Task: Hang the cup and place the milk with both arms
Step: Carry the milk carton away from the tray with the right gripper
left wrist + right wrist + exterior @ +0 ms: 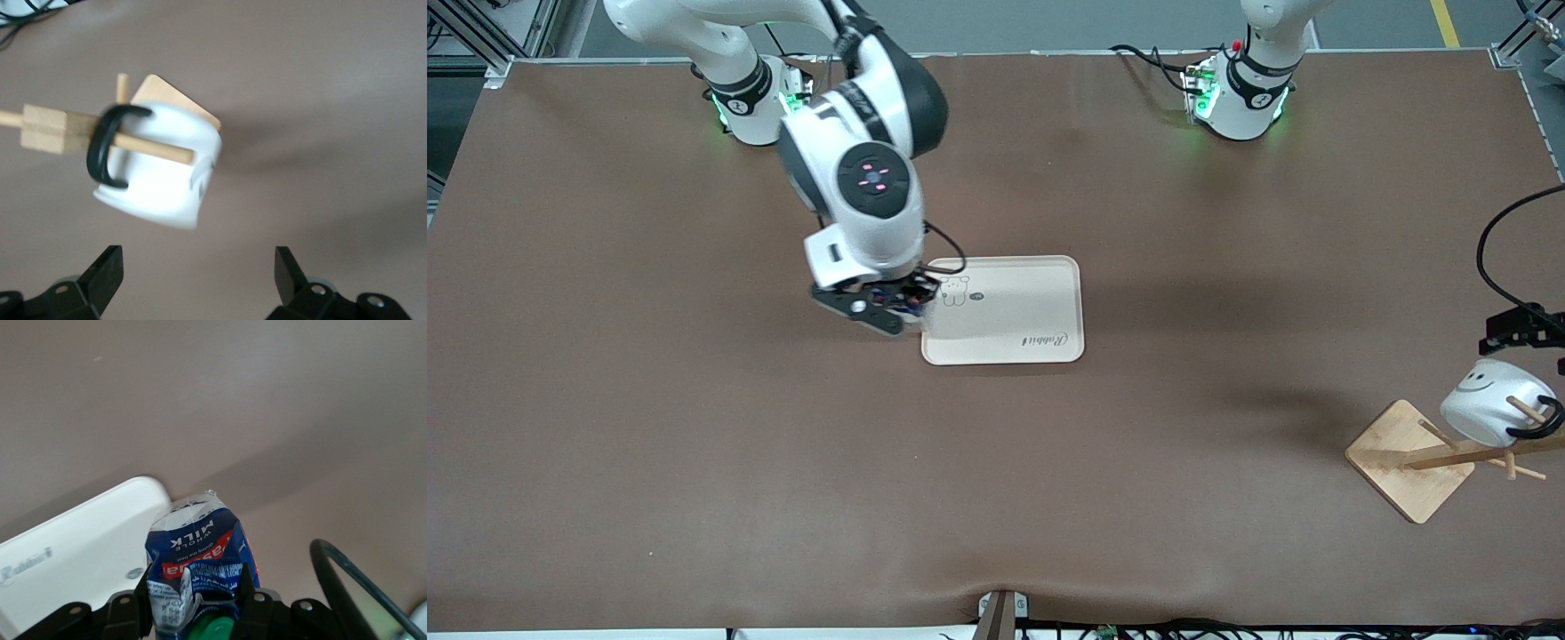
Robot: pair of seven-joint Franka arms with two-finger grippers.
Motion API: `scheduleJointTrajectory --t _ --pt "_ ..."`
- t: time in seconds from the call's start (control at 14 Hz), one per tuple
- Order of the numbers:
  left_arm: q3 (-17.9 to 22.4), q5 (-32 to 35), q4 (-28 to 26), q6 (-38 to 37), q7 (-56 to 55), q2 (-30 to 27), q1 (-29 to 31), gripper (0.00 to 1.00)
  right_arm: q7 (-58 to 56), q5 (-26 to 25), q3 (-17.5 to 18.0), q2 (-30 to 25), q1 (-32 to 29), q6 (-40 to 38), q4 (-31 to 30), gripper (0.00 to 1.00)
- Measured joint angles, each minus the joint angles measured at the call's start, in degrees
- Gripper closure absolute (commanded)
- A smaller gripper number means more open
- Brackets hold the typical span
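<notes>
right gripper: clamped on milk, over tray edge; carton hidden in front view | left gripper: spread, empty, mostly cut off | cup: hung by handle on rack peg

milk in right gripper

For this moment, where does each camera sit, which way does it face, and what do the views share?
Front view: high across the table, facing both arms' bases; shows tray, rack, cup.
Left wrist view: looks past open left gripper at hung cup, shared with front.
Right wrist view: right gripper holds milk over tray edge, also shared.
</notes>
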Motion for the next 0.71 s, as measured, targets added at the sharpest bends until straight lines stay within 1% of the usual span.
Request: scheduleJointTrajectory --t 0.14,0.36,0.57,0.71 --pt "-2.49 -1.28 0.07 -5.21 -4.27 -2.78 -0.12 0.0 -6.74 -0.11 -0.37 -1.88 -5.97 -6.07 1.76 1.0" --pt "-3.37 -3.69 0.54 -10.32 -5.84 -5.76 -0.28 0.0 -19.5 -0.74 -0.83 -4.99 -17.68 -8.72 1.44 1.0" --pt "-3.34 -3.81 1.62 -13.79 -5.84 -6.27 -0.1 0.0 -34.76 -1.73 -1.12 -5.85 -28.63 -7.84 -0.83 1.0" --pt "-3.31 -3.85 2.14 -15.03 -5.84 -6.5 -0.09 0.0 -40.08 -1.83 -1.19 -6.22 -33.73 -2.33 -4.82 1.0"
